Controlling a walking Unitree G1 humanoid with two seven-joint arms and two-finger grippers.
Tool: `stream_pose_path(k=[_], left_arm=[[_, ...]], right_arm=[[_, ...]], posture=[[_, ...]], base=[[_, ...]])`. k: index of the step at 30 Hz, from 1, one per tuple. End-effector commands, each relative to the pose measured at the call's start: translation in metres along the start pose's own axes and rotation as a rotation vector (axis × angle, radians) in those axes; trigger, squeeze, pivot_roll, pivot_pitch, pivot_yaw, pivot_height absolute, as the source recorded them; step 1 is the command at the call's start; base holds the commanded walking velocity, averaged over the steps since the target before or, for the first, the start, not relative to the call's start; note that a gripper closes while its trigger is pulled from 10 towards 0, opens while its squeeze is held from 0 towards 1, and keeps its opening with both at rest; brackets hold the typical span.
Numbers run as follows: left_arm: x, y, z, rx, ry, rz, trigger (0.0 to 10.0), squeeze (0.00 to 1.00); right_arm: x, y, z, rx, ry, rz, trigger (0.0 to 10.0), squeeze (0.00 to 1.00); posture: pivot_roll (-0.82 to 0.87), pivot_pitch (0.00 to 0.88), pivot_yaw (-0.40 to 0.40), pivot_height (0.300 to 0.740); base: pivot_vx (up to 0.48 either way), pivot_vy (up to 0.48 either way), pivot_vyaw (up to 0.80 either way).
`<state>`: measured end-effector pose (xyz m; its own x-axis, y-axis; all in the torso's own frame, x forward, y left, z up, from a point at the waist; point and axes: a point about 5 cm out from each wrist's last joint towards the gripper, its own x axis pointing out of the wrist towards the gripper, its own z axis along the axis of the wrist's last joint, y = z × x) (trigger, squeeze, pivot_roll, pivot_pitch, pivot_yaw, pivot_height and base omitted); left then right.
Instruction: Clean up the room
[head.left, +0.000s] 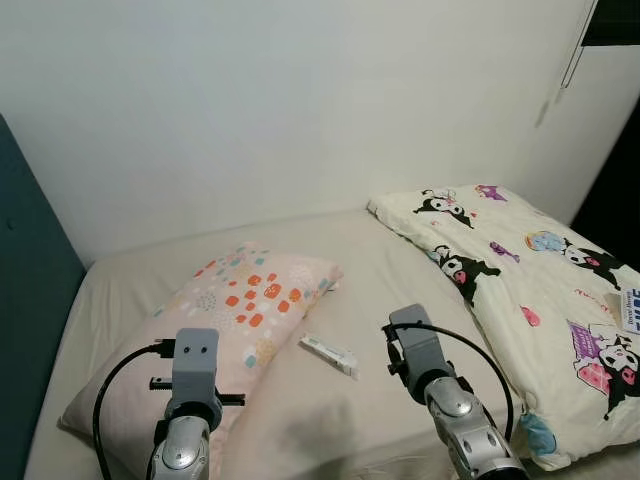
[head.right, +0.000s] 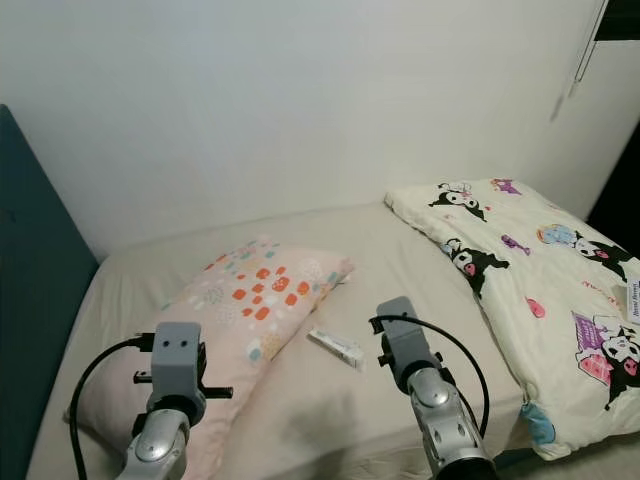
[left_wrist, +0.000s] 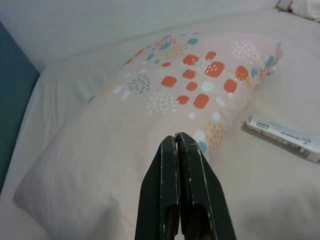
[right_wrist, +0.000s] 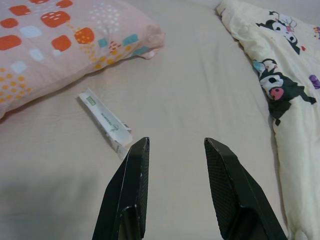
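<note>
We stand over a bed (head.left: 400, 270), judging the white packet (right_wrist: 106, 121) our first pickup. It lies just beside the pillow (head.left: 240, 310). Our right gripper (right_wrist: 172, 145) hovers near the packet, fingers parted and empty; our left gripper (left_wrist: 177, 145), above the pillow, is closed and empty. Next we should reach left.

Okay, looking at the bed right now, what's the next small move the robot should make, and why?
Probably ease the right gripper forward and toward the small white tube lying on the sheet beside the pink patterned pillow. Its fingers are already open and the tube sits just ahead of them, apart from the pillow, while the left gripper is shut over the pillow. It looks like the one loose item there.
</note>
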<state>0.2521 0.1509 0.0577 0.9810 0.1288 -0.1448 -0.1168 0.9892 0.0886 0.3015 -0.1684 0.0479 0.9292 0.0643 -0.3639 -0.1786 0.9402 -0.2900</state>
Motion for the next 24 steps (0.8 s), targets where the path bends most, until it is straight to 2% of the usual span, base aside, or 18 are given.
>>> stream_pose_path(k=[1,19,24], left_arm=[[-0.0003,0.0007,0.0015,0.029,-0.015,-0.014,10.0,0.0],[0.0012,-0.001,0.0072,0.021,-0.035,-0.031,10.0,0.0],[0.0007,-0.003,0.0076,0.018,-0.034,-0.039,10.0,0.0]], right_arm=[[0.0,-0.0007,-0.0021,0.011,0.009,-0.003,10.0,0.0],[-0.0014,0.0044,-0.0042,0.019,0.006,0.012,10.0,0.0],[-0.0013,0.0054,-0.0044,0.017,0.007,0.016,10.0,0.0]], posture=[[-0.12,0.0,-0.016,0.705],[-0.11,0.0,-0.013,0.65],[-0.11,0.0,-0.015,0.62]], base=[[0.0,0.0,0.0],[0.0,0.0,0.0],[0.0,0.0,0.0]])
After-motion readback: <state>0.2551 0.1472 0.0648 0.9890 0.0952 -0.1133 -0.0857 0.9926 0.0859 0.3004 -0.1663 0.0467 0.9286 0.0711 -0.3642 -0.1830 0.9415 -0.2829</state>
